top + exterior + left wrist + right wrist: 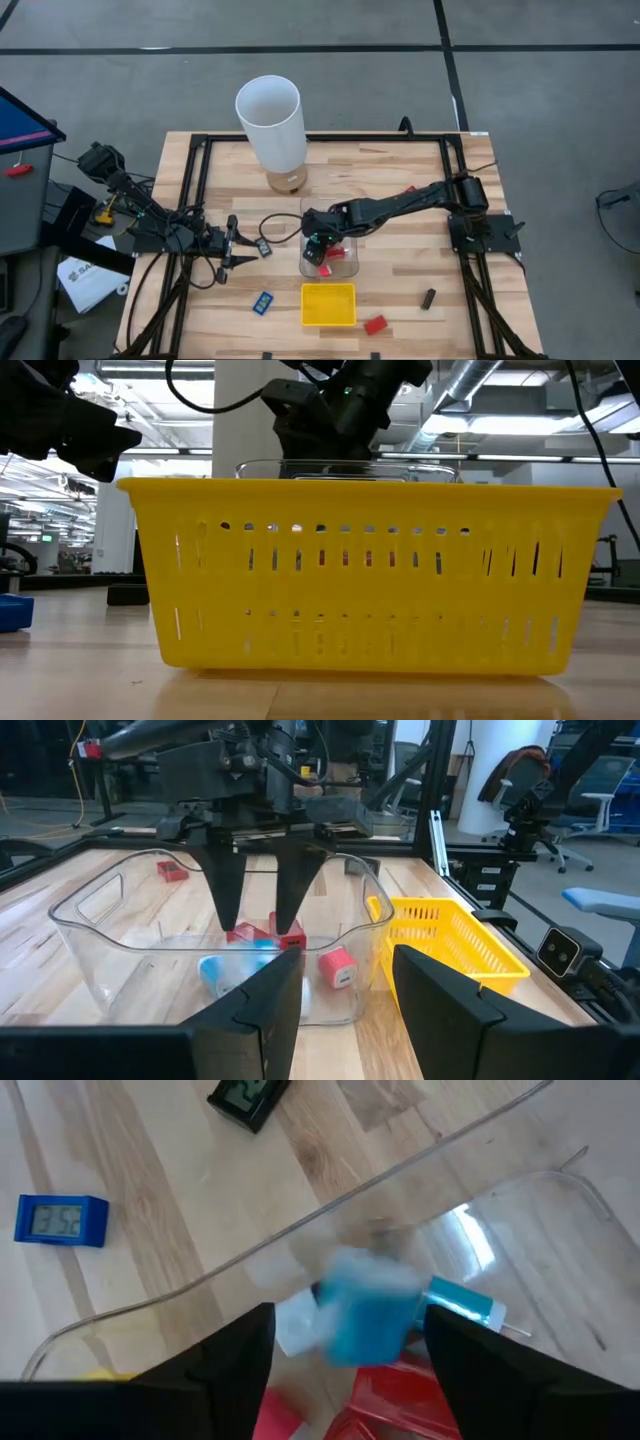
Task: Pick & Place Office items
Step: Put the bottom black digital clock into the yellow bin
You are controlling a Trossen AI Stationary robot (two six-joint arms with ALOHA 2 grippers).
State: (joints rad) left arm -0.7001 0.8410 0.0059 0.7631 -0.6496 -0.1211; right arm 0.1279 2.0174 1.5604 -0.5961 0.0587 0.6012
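A clear plastic bin [345, 262] stands mid-table with office items in it: red pieces [255, 933], a pink one [338, 968] and a blue one [370, 1315], which shows blurred. My right gripper [257, 920] points down into the bin, open. The blue piece shows between and below its fingers in the right wrist view, while the left wrist view shows nothing between them. My left gripper [345, 1005] waits level at the bin's left, open and empty. More items lie on the table: a blue one [263, 302], a red one [375, 324] and two black ones [428, 297], [263, 246].
A yellow slotted tray [328, 304] sits just nearer than the bin. A tall white cylinder [270, 120] stands at the far side. A black frame rail [320, 138] runs round the table. Another small red piece [172, 871] lies on the wood beyond the bin.
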